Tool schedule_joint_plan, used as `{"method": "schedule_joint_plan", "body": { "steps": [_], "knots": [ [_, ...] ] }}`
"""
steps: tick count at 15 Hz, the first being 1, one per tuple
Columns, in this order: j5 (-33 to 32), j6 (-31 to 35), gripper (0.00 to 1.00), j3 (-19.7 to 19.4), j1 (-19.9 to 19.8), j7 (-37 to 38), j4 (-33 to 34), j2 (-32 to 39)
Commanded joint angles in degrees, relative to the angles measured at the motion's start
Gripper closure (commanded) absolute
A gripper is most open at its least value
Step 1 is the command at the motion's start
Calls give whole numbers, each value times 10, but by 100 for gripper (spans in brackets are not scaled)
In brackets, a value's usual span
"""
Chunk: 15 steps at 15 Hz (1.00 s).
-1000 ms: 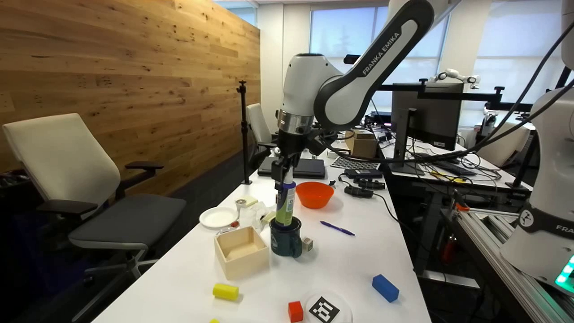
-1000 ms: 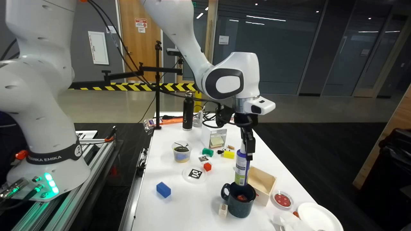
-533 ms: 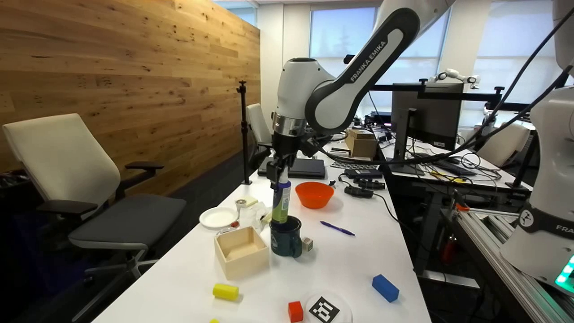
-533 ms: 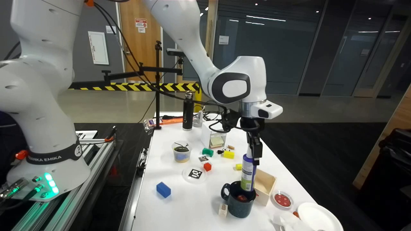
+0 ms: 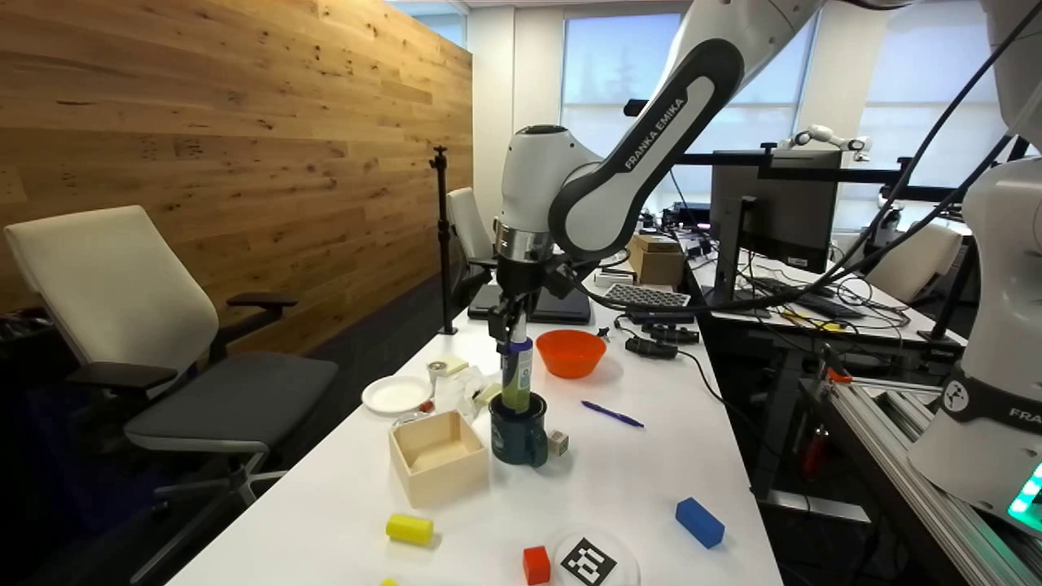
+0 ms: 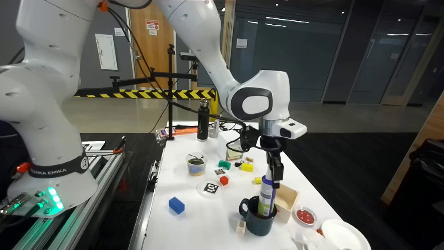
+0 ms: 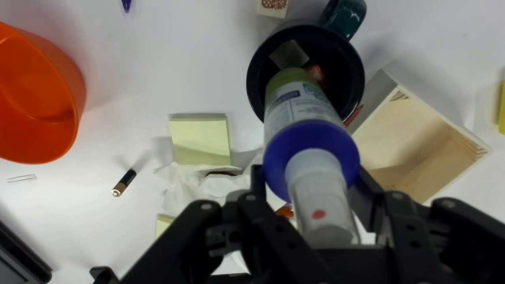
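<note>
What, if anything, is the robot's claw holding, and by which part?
The gripper holds a bottle by its blue band, below the white top.

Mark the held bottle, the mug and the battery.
Held bottle [image 6: 265, 193]: in an exterior view, on its label.
Mug [image 5: 512, 443]: in an exterior view, on its outer wall.
Battery [image 7: 124, 182]: in the wrist view, on the side of its body.

In an exterior view, has the mug [image 5: 511, 445] on the table [image 5: 619, 488], with the bottle [image 5: 518, 378] reaching into its mouth. Has the box [image 5: 448, 480] just left of the mug, a block [image 5: 558, 443] just right, the pen [image 5: 612, 414] farther right. Has the bowl [image 5: 571, 360] behind, the plate [image 5: 395, 395] behind the box.
</note>
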Motion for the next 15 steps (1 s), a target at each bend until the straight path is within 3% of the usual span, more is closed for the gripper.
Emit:
{"method": "schedule_joint_plan", "body": {
  "steps": [1,15],
  "knots": [
    [-5,-14,71,-1,2,-1,15,13],
    [44,19,71,28,-9,1,-6,33]
  ]
}}
